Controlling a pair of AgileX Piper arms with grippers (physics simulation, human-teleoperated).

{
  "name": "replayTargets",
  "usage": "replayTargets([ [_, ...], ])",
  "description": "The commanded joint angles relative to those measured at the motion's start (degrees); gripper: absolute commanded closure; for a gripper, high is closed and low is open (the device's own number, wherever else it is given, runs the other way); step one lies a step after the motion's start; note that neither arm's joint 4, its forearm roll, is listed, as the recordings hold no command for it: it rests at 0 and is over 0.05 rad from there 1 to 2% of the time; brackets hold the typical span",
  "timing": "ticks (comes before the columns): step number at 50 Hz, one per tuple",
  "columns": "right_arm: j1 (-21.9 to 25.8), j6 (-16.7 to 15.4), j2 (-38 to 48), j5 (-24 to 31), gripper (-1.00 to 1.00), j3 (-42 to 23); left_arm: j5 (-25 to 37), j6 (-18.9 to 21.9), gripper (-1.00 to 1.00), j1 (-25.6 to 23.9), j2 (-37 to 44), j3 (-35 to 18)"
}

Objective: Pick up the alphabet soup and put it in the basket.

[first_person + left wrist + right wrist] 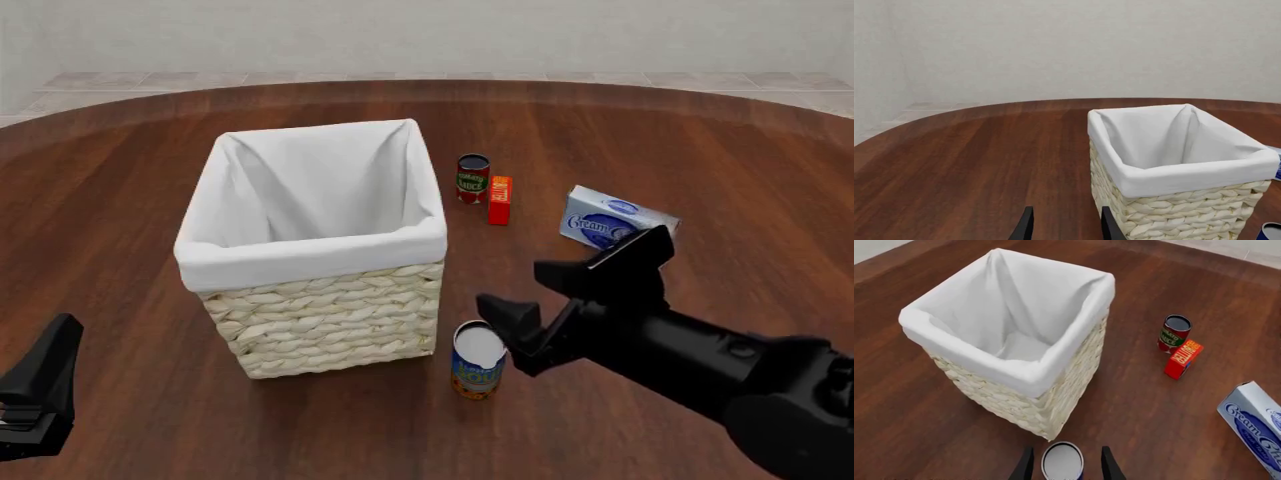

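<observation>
Jaws spread on the right gripper [1063,465], straddling the alphabet soup [478,360] without pinching; left gripper [1064,225] spread too, holding nothing. Round brown wooden table [694,130], pale wall behind. One basket [320,300]. Soup upright, axis vertical, at the basket's five o'clock. Two cans total.

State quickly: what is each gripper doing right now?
Left gripper: open, holding nothing.
Right gripper: open around the soup can, not yet closed.
</observation>
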State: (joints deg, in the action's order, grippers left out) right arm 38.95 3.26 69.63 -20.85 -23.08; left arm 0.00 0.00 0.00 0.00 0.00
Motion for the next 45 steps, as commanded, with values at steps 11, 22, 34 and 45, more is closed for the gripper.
replayTargets([
  [11, -0.33, 0.6, 1.11, -1.17, -1.0, 0.86, 0.0, 0.0, -1.0, 0.0, 0.0, 0.0],
  [22, -0.22, 0.8, 2.58, -2.14, -1.0, 0.75, 0.0, 0.0, -1.0, 0.0, 0.0, 0.0],
  [34, -0.28, 0.92, 4.48, -3.62, -1.0, 0.91, 0.0, 0.0, -1.0, 0.0, 0.0, 0.0],
  [45, -0.21, 1.1, 5.59, -4.31, -1.0, 0.99, 0.0, 0.0, -1.0, 0.0, 0.0, 0.0],
])
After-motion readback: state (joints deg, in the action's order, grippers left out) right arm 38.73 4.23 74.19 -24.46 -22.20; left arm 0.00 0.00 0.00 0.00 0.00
